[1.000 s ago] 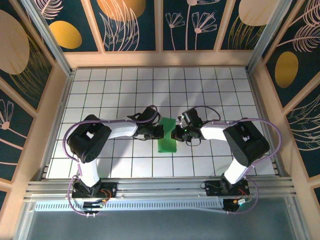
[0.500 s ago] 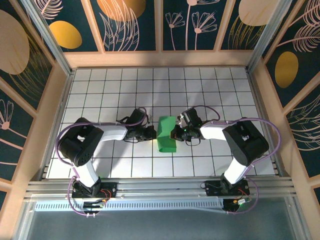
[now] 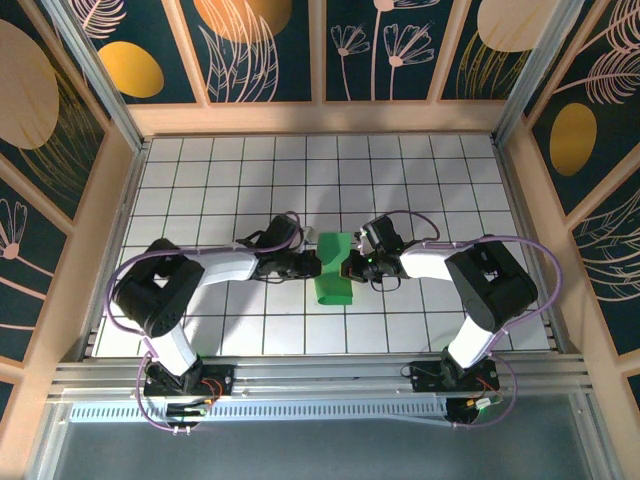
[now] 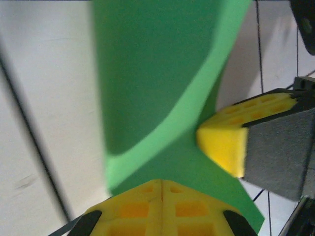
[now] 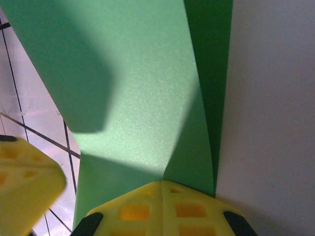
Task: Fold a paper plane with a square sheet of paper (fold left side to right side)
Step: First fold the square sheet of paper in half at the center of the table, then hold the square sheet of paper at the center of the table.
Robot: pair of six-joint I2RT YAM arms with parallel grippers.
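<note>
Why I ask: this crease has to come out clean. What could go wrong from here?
1. The shut left hand and shut right hand sit close together over the narrow folded green paper. The left wrist view shows the right hand's finger very near, so they could collide.
2. The paper's upper layer bulges rather than lying flat, so pressing it may set a crooked crease.
3. A sideways push might slide the paper across the tiles.

Sheet of paper (image 3: 332, 282) lies folded on table (image 3: 420, 180) centre, long axis 12-to-6. Left gripper (image 3: 314, 265) touches its 9 o'clock edge, right gripper (image 3: 348, 268) its 3 o'clock edge. Arm bases sit at 6 o'clock.
</note>
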